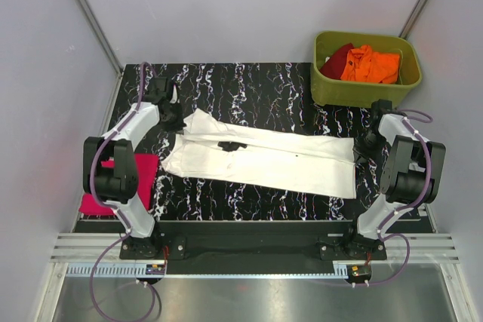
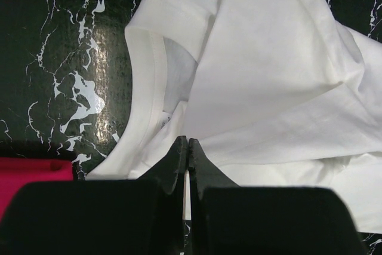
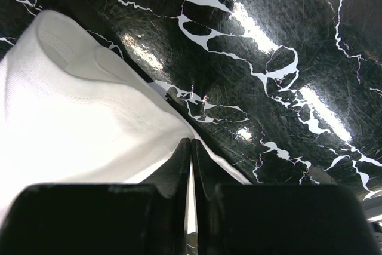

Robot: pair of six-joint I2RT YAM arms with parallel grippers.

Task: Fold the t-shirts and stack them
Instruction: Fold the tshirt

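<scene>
White t-shirt (image 2: 268, 82) in low right pincer

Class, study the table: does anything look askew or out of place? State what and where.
The white shirt lies slanted across the table, its collar end rumpled, a flap folded over the neck. The pink shirt sits at the left edge, partly hidden by the left arm.
</scene>
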